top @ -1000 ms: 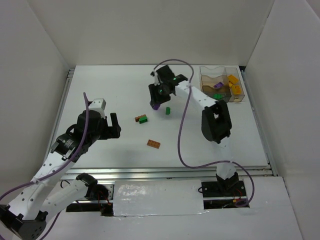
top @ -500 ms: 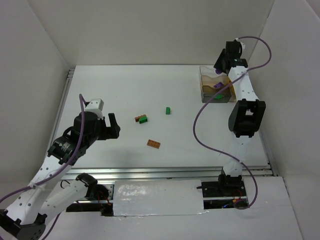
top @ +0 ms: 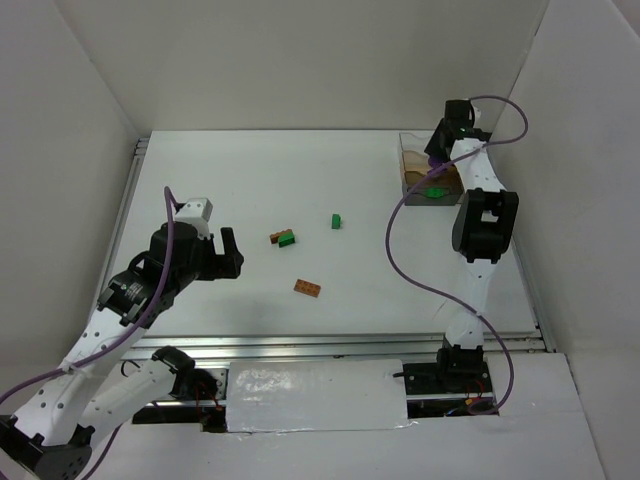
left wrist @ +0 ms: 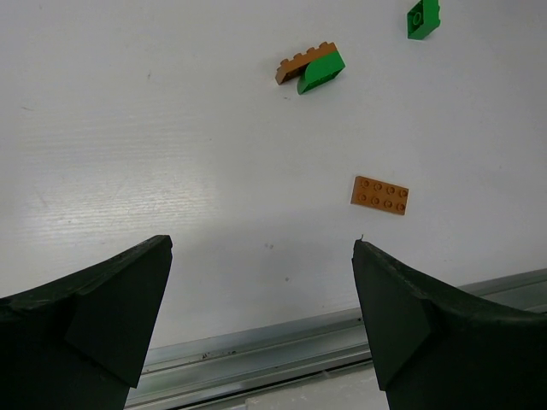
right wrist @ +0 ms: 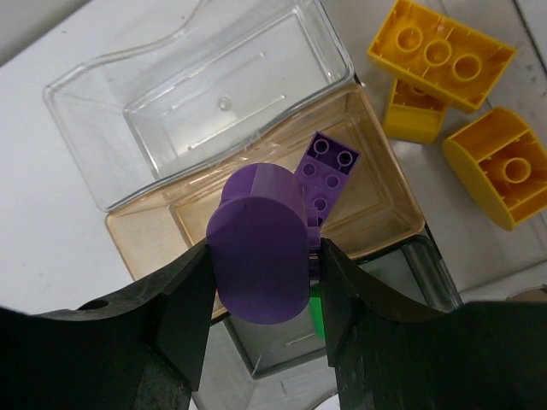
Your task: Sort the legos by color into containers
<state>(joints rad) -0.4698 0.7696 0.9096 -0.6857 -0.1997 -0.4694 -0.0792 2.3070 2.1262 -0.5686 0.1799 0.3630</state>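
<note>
Two arms are built of white tubular links joined by bulky black joint housings — the left arm [top: 100,335] and the right arm [top: 483,178]. A thin purple cable [top: 388,255] trails in loose loops along each. The left end effector [left wrist: 261,316] has broad, matte black, wedge-shaped fingers [left wrist: 94,316]; the right end effector [right wrist: 261,282] has matching black fingers [right wrist: 184,312] — smooth, with rounded edges.

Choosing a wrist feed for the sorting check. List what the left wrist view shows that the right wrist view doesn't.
Left wrist only: the open left gripper, a flat reddish-brown plastic brick, a brown-and-green stacked pair and a single green brick, all loose. Right wrist only: the right gripper shut on a rounded purple brick above a clear compartmented plastic container, whose tan section holds a studded purple brick; three yellow bricks nearby. Shared: only the white tabletop.
</note>
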